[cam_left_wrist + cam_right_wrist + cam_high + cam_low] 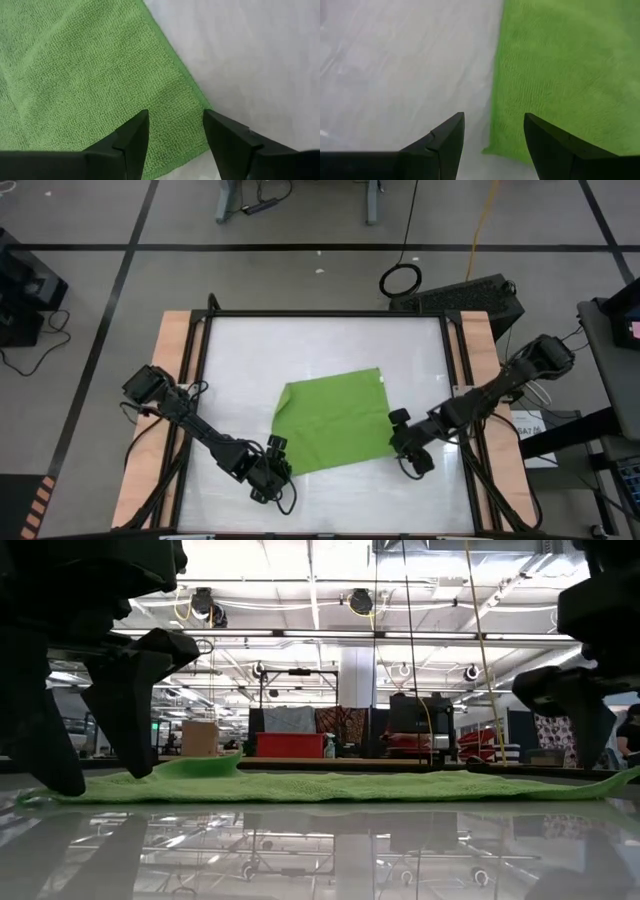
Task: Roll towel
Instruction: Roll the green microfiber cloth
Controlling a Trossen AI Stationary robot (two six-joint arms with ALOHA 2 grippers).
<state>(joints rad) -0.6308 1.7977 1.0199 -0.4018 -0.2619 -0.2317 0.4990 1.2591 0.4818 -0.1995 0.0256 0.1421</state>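
table far edge bare | towel centre | arms flank near corners

Towel cut off by wrist-view edges; low view hides far edge.

Both arms are dark, near-black all over, built from chunky rounded joint housings linked by slimmer straight segments. The left arm has thin black cables looping loose off its shoulder housing and another curl of cable trailing from its wrist, the end nearest the towel. The right arm looks the same, with a bulky shoulder block farthest from the towel and a pale cable hanging beside it. The left gripper shows two matte black fingers, wedge-shaped, tapering to blunt angled tips with flat inner faces. The right gripper carries an identical matte pair, plain, with no markings showing.
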